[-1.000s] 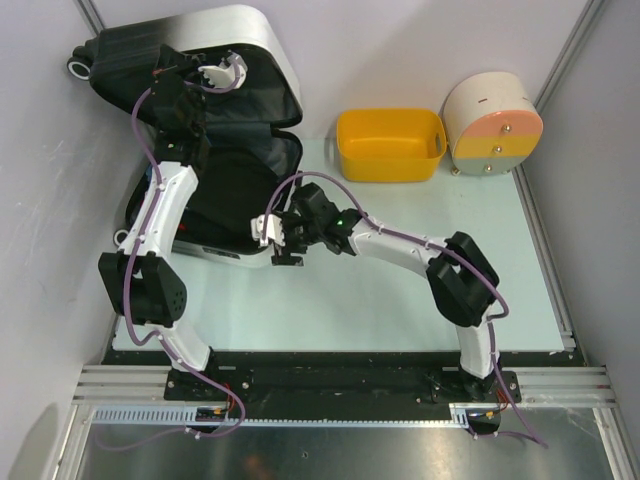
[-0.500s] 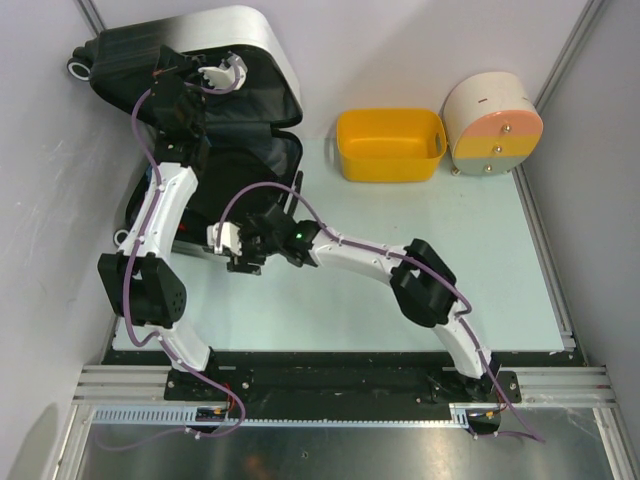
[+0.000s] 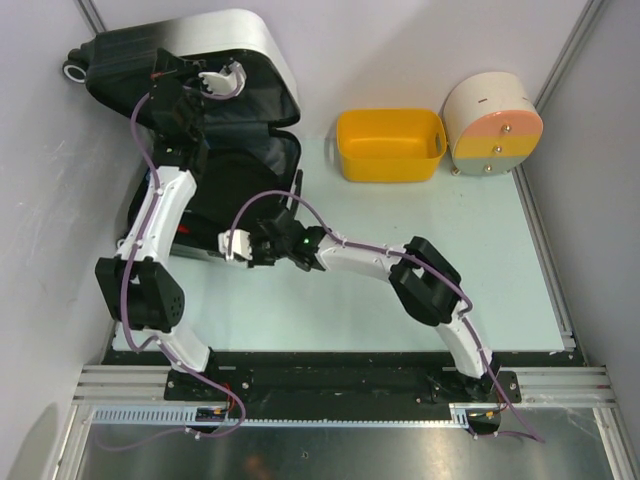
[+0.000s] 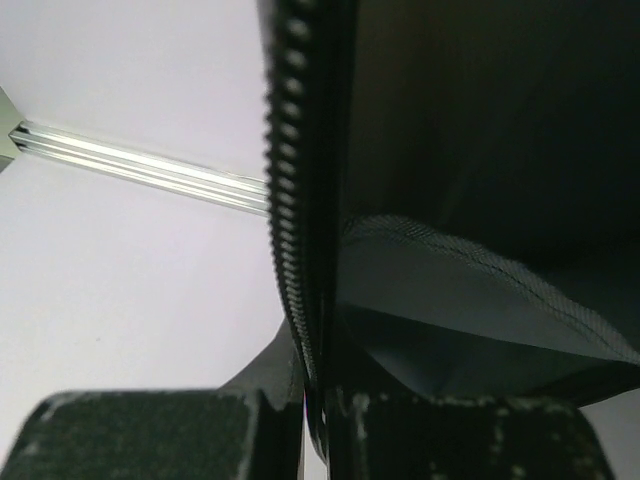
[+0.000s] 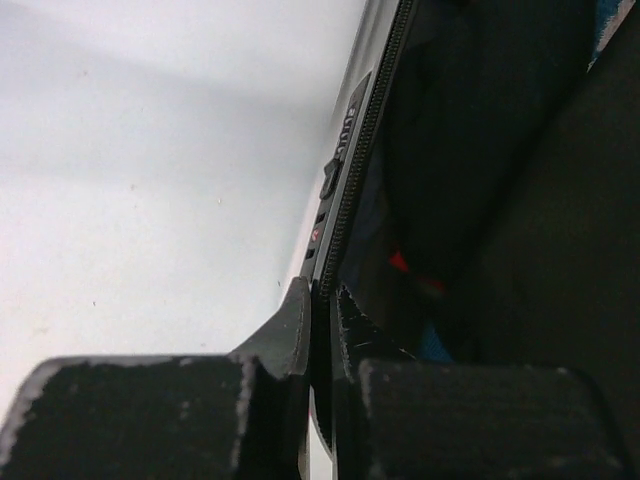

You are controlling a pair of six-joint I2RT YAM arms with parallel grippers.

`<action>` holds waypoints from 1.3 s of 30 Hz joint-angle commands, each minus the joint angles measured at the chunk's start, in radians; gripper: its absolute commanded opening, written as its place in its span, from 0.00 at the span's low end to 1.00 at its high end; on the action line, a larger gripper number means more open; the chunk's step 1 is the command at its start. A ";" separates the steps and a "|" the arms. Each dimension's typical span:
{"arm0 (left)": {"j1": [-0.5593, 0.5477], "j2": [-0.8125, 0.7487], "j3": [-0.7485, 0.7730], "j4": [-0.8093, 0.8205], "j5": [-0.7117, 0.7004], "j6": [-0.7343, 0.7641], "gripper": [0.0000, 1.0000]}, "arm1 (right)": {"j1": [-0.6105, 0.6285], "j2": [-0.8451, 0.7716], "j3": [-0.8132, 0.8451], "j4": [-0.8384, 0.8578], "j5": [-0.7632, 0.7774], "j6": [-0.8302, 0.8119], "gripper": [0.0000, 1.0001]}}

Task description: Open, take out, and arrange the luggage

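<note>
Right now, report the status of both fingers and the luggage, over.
Copy: left fingers shut on luggage lid rim, lid raised; right fingers shut on lower half's zipper rim; yellow basket stands apart, nothing blocking.

Suitcase (image 3: pixel 255 45), hard-shell, lying open: one, in two hinged halves, with one black wheel (image 3: pixel 72 70) showing in the top view. Zipper tracks: one in each wrist view, two in all. Yellow plastic basket (image 3: pixel 390 145): one, far to the right of the right gripper (image 3: pixel 232 245). Round drawer box (image 3: pixel 492 125): one, in three coloured tiers (orange-pink, yellow, pale green), further right again beyond the basket. Robot arms: two, white and black. Grippers: two, the left gripper (image 3: pixel 222 80) and the right, two fingers apiece. Purple cables: two, one along each arm. Table (image 3: pixel 330 310): one.
</note>
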 commanded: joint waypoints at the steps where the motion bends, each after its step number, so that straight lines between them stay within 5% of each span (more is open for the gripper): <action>1: 0.018 -0.110 -0.021 0.014 -0.119 0.121 0.00 | 0.001 -0.191 -0.179 -0.227 -0.122 -0.200 0.00; 10: 0.017 -0.081 0.017 0.012 -0.150 0.217 0.00 | -0.162 -0.249 -0.265 -0.343 -0.159 -0.430 0.00; 18: 0.021 0.070 0.146 0.018 -0.119 0.240 0.00 | -0.167 -0.249 -0.259 -0.280 -0.168 -0.402 0.00; 21: 0.038 0.175 0.246 0.028 -0.105 0.263 0.10 | -0.150 -0.211 -0.218 -0.258 -0.165 -0.372 0.00; 25: 0.050 0.252 0.373 0.057 -0.073 0.250 0.54 | -0.145 -0.177 -0.173 -0.234 -0.160 -0.341 0.00; 31: 0.017 0.162 0.302 0.064 -0.046 0.133 0.97 | -0.131 -0.140 -0.132 -0.178 -0.151 -0.304 0.00; 39: 0.029 0.031 0.067 0.057 0.025 0.023 1.00 | -0.114 -0.102 -0.075 -0.149 -0.136 -0.274 0.00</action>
